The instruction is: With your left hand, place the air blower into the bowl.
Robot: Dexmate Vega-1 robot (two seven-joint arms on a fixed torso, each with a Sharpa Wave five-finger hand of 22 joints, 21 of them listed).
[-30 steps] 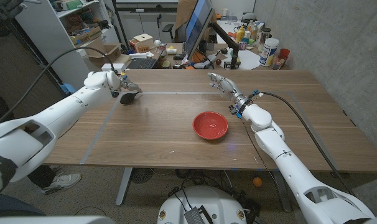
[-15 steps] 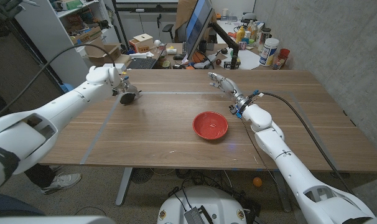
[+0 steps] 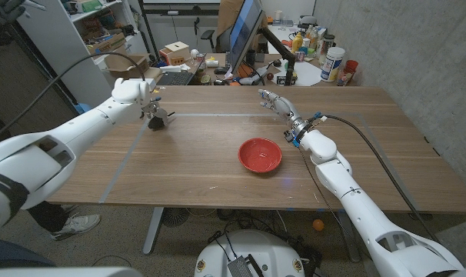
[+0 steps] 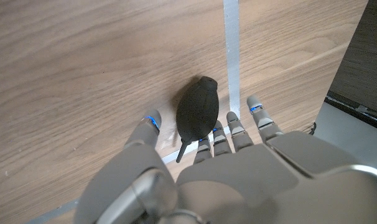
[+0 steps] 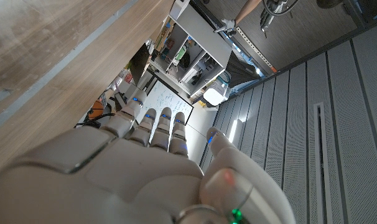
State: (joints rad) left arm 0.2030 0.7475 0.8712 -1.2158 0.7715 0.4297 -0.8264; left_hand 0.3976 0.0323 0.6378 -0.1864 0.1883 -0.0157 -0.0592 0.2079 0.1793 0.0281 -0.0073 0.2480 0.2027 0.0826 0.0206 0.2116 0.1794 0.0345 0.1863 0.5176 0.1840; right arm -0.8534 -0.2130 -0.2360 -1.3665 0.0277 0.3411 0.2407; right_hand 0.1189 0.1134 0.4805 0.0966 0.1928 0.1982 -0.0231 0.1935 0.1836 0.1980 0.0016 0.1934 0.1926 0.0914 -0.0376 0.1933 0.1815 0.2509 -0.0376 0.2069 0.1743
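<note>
The head view is evenly and brightly lit from overhead, and the wooden table [image 3: 194, 154] carries only soft, short shadows under the red bowl [image 3: 260, 155] and the left hand [image 3: 133, 94]. Straight edges bow slightly toward the frame's corners. In the left wrist view the air blower [image 4: 197, 112] is sharp and matte with a faint shadow, while the nearest part of the hand blurs. The right wrist view shows bright ceiling light strips and a softly blurred right hand [image 5: 151, 168].

Wooden table [image 3: 218, 165]; grey concrete wall [image 3: 417, 46] right; cluttered shelves [image 3: 98, 27] and monitor [image 3: 244, 31] behind.
</note>
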